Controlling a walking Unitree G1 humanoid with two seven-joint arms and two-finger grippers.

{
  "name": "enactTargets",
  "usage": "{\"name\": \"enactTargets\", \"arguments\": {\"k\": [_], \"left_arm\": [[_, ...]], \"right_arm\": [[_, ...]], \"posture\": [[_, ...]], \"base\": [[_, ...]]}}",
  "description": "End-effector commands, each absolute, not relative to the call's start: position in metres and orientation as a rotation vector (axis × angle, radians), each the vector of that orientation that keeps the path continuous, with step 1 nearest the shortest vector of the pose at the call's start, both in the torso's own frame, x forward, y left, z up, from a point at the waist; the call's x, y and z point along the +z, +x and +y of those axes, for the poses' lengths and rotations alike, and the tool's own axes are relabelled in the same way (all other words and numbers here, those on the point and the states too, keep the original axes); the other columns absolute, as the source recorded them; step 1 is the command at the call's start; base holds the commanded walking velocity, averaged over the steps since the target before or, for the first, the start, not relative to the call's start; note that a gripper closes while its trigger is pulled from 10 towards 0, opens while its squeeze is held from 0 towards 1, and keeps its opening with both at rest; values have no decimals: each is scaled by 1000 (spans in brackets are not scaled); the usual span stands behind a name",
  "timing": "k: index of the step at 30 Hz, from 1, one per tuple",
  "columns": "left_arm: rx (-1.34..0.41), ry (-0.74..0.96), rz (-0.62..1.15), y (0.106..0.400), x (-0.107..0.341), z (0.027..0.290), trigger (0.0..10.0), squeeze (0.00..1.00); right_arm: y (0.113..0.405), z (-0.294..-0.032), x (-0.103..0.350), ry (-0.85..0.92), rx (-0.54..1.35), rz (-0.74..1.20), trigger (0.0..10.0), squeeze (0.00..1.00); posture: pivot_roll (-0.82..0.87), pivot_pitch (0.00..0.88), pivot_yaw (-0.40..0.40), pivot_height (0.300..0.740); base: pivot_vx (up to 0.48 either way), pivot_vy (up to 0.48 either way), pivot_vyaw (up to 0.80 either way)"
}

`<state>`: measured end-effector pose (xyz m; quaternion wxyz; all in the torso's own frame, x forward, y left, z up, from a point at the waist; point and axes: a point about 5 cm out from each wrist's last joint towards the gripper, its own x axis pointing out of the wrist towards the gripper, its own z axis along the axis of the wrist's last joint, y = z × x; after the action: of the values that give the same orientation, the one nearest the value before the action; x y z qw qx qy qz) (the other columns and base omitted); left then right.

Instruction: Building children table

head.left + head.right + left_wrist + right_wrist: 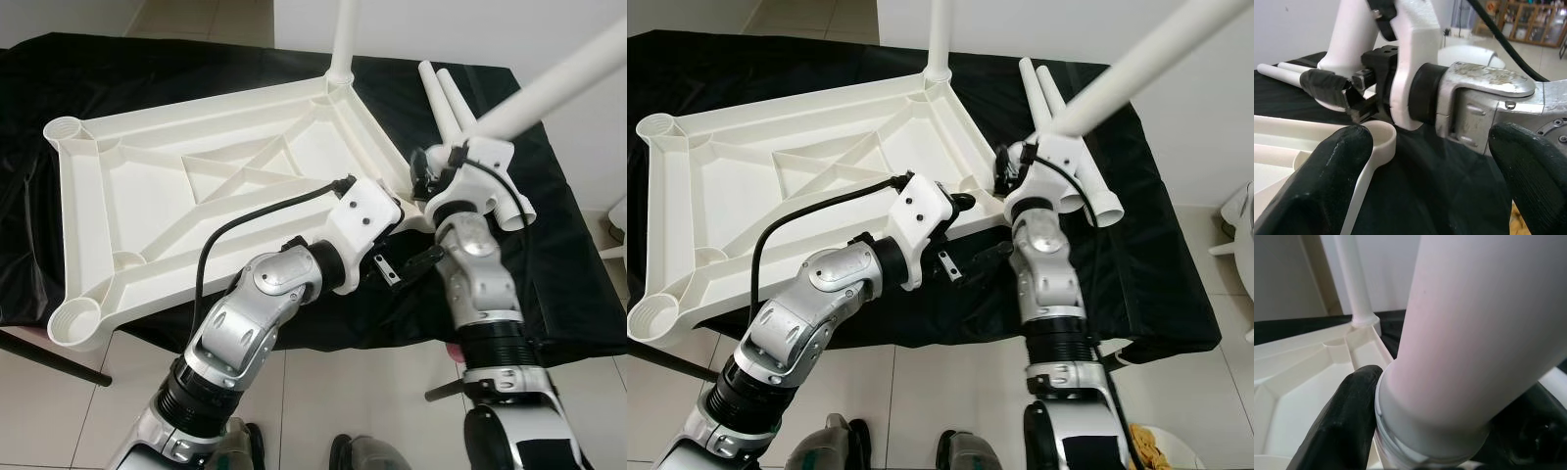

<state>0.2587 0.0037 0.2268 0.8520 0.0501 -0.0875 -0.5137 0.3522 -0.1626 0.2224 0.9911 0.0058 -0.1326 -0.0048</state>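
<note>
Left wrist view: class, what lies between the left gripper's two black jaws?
In the left wrist view, the left gripper is open; between its jaws lie the tabletop's rounded corner socket, black cloth, and beyond, the right gripper holding a leg.

Upturned white tabletop [196, 186] on black cloth [147, 69], one leg [345, 39] upright in far corner.

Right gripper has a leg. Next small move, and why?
Probably lower the white leg, threaded end first, into the near right corner socket and start twisting. The right gripper is shut on the leg close above that corner of the upturned tabletop. The left gripper, open, sits at the same corner. One leg already stands upright.
</note>
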Motion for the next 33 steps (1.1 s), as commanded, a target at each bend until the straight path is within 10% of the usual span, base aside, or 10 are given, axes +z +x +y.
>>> {"name": "enactTargets", "arguments": {"k": [1, 14, 15, 16, 17, 33], "left_arm": [[-1109, 98, -169, 257, 225, 3, 10000, 1000], [-1088, 190, -312, 280, 261, 11, 10000, 1000], [-1068, 203, -332, 285, 267, 13, 10000, 557], [-1068, 203, -332, 285, 267, 13, 10000, 557], [-1053, 217, -347, 289, 272, 15, 10000, 0], [-1103, 183, -361, 304, 299, 6, 10000, 0]], "right_arm": [[351, -160, 225, 16, 12, -270, 10000, 0], [355, -170, 216, -219, 294, -102, 10000, 0], [353, -171, 214, -231, 337, -84, 10000, 0], [353, -171, 214, -231, 337, -84, 10000, 0], [352, -172, 213, -239, 378, -73, 10000, 0], [334, -176, 204, -363, 642, -34, 10000, 0]], "posture": [[7, 118, -28, 740], [20, 83, -38, 740], [22, 76, -38, 740], [22, 76, -38, 740], [23, 73, -39, 740], [19, 73, -15, 740]], "base": [[0, 0, 0], [0, 0, 0], [0, 0, 0], [0, 0, 0], [0, 0, 0], [0, 0, 0]]}}
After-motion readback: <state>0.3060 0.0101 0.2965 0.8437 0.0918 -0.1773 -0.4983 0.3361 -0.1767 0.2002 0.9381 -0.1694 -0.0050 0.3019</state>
